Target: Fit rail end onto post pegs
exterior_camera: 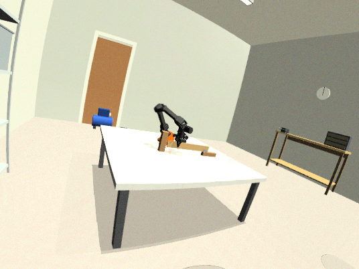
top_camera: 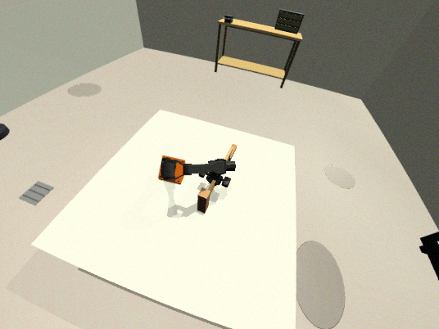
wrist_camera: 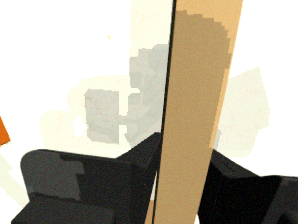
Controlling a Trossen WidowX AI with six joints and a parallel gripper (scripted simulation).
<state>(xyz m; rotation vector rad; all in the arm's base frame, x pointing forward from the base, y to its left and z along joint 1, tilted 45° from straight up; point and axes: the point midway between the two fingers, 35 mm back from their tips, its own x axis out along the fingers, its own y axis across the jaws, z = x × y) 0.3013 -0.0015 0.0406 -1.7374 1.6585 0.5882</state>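
Wrist view: grips the long wooden bed rail (top_camera: 232,151) (exterior_camera: 195,147) (wrist_camera: 202,75) in the pincer (top_camera: 214,178) (exterior_camera: 179,144) (wrist_camera: 173,140), with a black finger against each side. Crosses the frame lengthwise, rail broad and pale, partly under shadow. Points downward in the exterior view, well nearer the short wooden post (top_camera: 203,200) (exterior_camera: 163,141) than the rail's far end. Puts the rail's near end right by the upright post; cannot tell from here about contact, or how deep on the pegs. Reaches, at the far end, to the low footboard block (exterior_camera: 209,154); too small to tell the seating in the bracket, or exact level. Bends down from above, in a black six-joint arm (top_camera: 196,169) (exterior_camera: 171,114), off an orange base plate (top_camera: 180,180) (exterior_camera: 171,136) (wrist_camera: 3,132). Stands, all of it, on a white table (top_camera: 123,184) (exterior_camera: 151,167) (wrist_camera: 40,30). Farther out, shows a two-tier wooden workbench (top_camera: 258,28) (exterior_camera: 301,138) and, in the exterior view, a brown door (exterior_camera: 108,77).
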